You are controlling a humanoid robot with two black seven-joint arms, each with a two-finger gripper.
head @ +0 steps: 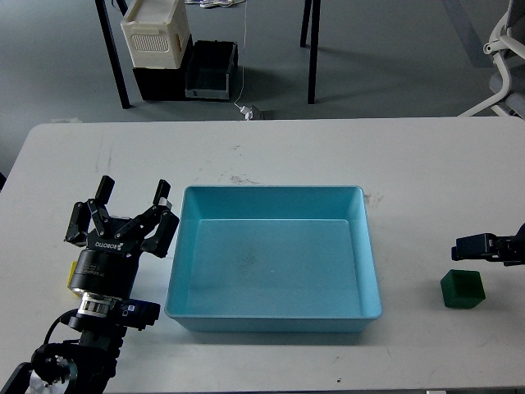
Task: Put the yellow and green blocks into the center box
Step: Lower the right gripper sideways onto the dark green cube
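The light blue box (pixel 271 190) sits open and empty at the table's centre. A green block (pixel 462 289) lies on the table to its right. My right gripper (pixel 482 246) comes in from the right edge, just above and behind the green block. Only one dark finger (pixel 469 248) shows, so I cannot tell how its jaws stand. My left gripper (pixel 133 190) is open and empty, just left of the box. A sliver of the yellow block (pixel 72 275) shows at the left of this arm's wrist, mostly hidden by it.
The white table (pixel 271 148) runs to all sides of the box. Behind its far edge are table legs, a white crate on black bins (pixel 176 49) and a chair base (pixel 500 49) on the floor.
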